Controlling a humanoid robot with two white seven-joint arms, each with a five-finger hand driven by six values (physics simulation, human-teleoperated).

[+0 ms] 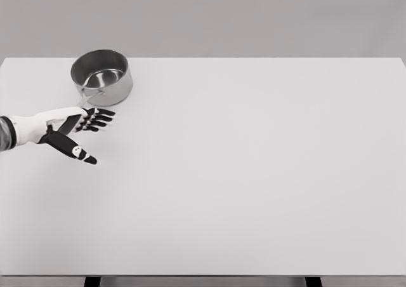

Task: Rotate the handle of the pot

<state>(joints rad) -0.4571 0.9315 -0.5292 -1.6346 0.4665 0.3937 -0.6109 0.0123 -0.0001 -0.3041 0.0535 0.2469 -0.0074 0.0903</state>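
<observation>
The left hand [73,129] reaches in from the left edge, low over the surface [254,173], its white forearm cut off by the frame. The fingers [98,119] are spread and point right, the thumb [73,148] angled off toward the near right. It grips nothing. The handle [84,101] slants down from the near-left side of the pot [101,77] and ends just at the back of the hand, by the knuckles; whether the two touch cannot be told. The pot is a shiny steel saucepan, upright, at the far left of the surface, just beyond the hand. The surface is plain white and fills most of the view, with two dark legs [92,281] at its near edge.
</observation>
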